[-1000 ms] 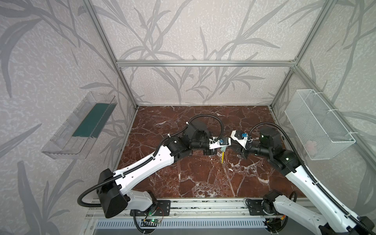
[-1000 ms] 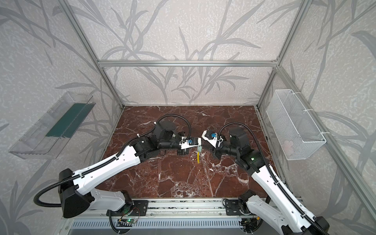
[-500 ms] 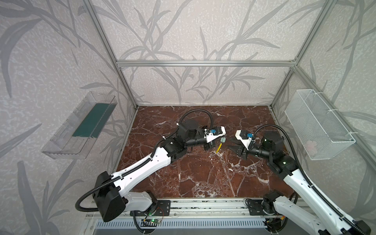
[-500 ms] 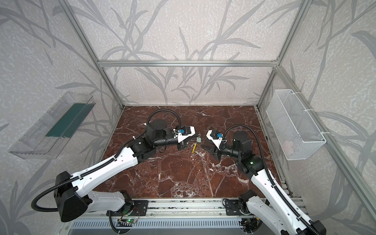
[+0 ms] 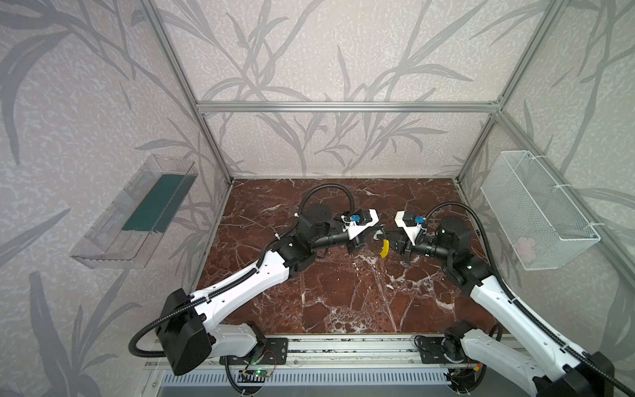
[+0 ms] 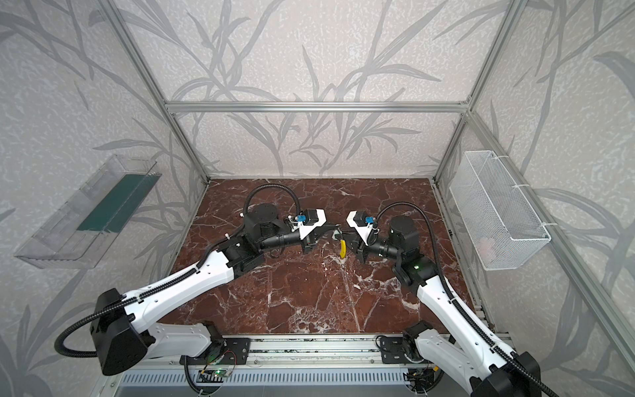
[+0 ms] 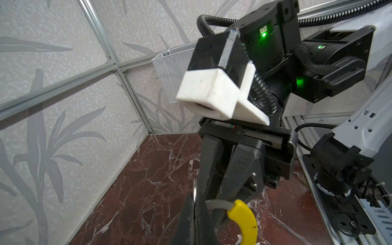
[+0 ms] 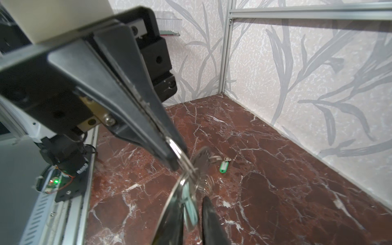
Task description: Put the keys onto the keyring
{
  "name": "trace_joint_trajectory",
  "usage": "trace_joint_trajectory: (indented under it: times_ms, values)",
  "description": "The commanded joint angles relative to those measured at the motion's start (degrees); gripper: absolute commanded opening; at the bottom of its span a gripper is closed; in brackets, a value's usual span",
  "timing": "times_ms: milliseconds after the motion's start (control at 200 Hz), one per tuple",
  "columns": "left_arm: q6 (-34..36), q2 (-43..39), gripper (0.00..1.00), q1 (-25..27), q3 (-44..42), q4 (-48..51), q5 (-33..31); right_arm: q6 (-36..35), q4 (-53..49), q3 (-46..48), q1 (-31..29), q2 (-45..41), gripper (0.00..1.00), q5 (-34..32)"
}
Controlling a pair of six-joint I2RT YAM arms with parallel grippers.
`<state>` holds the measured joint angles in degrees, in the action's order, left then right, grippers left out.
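The keyring is a thin grey ring (image 7: 218,204) with a yellow sleeve (image 7: 244,220), held above the marble floor; the sleeve shows in both top views (image 5: 385,248) (image 6: 342,252). My left gripper (image 7: 194,197) is shut on the ring's wire (image 8: 182,157). Facing it, my right gripper (image 8: 193,203) is closed round the pale mint head of one key (image 8: 189,210), which hangs at the ring by small split rings. In both top views the two grippers (image 5: 367,237) (image 5: 390,240) meet at mid-floor. A second key (image 8: 223,166) with a green head lies on the floor beyond them.
A white wire basket (image 5: 536,209) hangs on the right wall and a clear plastic tray (image 5: 137,213) on the left wall. The marble floor (image 5: 343,295) ends at the rail in front. The back wall stands well behind the loose key.
Half a second ago the arms stood apart with my right gripper open. Now the right gripper has come back to the ring and closed on the hanging key; the left still holds the ring.
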<state>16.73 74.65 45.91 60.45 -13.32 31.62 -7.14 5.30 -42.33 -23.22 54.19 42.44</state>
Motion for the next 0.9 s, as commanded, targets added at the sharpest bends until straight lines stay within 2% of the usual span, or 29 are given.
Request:
trace_joint_trajectory:
  times_ms: [0, 35, 265, 580, 765, 895]
  values:
    - [-2.1, -1.5, 0.0, -0.2, -0.8, -4.7, 0.7, 1.2, 4.0, 0.5, 0.2, -0.1, 0.04, 3.3]
    - [-2.4, -1.6, 0.0, -0.2, -0.9, -5.2, 0.6, 1.2, 3.8, 0.6, 0.2, 0.0, 0.0, 3.5]
    - [-4.4, -1.3, 0.0, -0.6, -2.1, -8.1, 0.7, -0.4, 1.0, -0.2, -0.2, 0.4, 0.0, 3.2]
    - [1.4, -3.1, 0.0, -1.4, -2.3, 0.3, -0.8, -13.3, -18.6, -7.3, -0.2, -1.3, 0.0, -6.8]
    - [2.6, -2.7, 0.0, -1.5, -2.1, 2.7, -0.4, -15.9, -20.9, -9.7, -1.3, 0.1, 0.0, -6.7]
    - [2.3, -2.3, 0.0, -1.4, -2.2, 2.6, 0.4, -19.9, -24.3, -12.2, -4.4, 2.2, 0.0, -10.2]
